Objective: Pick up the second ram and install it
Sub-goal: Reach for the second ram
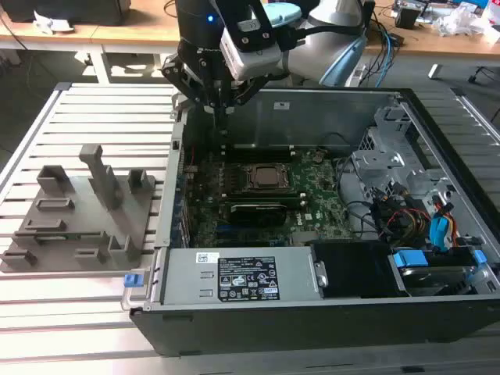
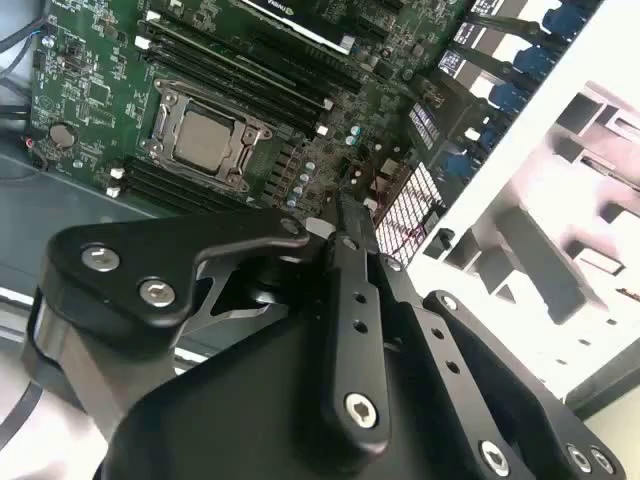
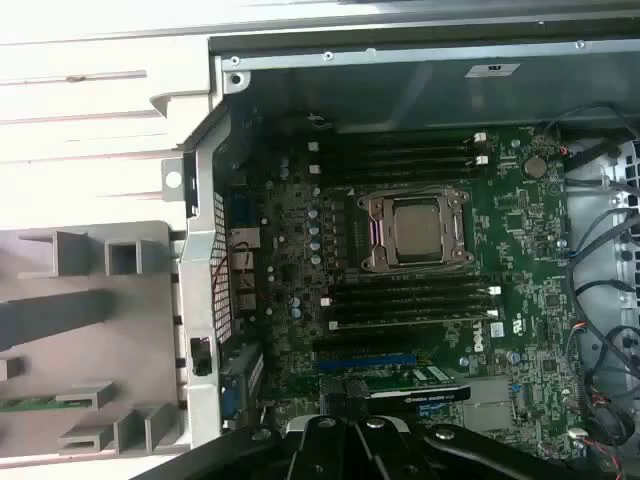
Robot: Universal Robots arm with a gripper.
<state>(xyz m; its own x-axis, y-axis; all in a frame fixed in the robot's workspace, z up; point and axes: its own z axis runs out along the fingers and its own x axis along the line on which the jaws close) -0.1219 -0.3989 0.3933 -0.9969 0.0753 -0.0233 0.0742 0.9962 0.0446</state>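
"Starting with the largest thing, what sat on the bench?"

"A slatted metal table (image 1: 101, 105) carried an open computer case (image 1: 312, 332) with its side panel off. Just beside the case, toward the exterior view's left, a grey holder tray (image 1: 82, 234) with several upright posts rested on the slats."

"And inside the case?"

"A green motherboard (image 1: 320, 195) covered most of the floor. A grey power supply (image 1: 242, 275) ran along the near wall, and drive bays with blue tabs (image 1: 410, 259) filled the corner toward the exterior view's right. In the first wrist view the board showed 2 banks of dark memory slots (image 3: 400, 160), 1 on each side of the CPU socket (image 3: 415, 232)."

"Where was the arm's tool?"

"The gripper (image 1: 223, 108) hung over the far part of the case, toward the exterior view's left, above the motherboard's far edge. Its black fingers (image 2: 345, 270) were pressed together at the tips."

"Was it anywhere near the second ram?"

"No. The second ram (image 3: 28, 404), a narrow green strip, sat in a low slot of the holder tray, outside the case wall. I saw it in the first wrist view, well apart from the gripper."
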